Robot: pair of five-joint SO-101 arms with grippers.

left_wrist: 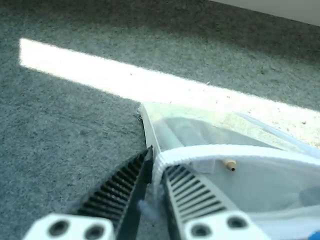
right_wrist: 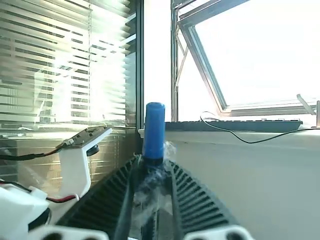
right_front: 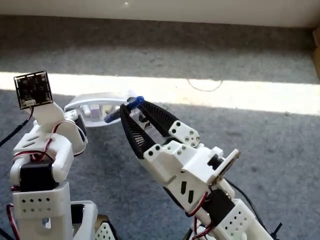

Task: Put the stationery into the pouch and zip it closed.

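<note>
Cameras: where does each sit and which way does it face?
High view: fixed overhead, looking down on the grey carpeted table; left arm, right arm show.
Left wrist view: on that arm, faces down at the translucent white pouch; left hand pinches its rim.
Right wrist view: on that arm, faces level toward a window; right hand grips a blue cylindrical pen.
Shared with high view: pouch, pen.

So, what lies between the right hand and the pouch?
The blue pen: the right hand grips it, and its far end reaches over the open pouch, as the high view shows.
</note>
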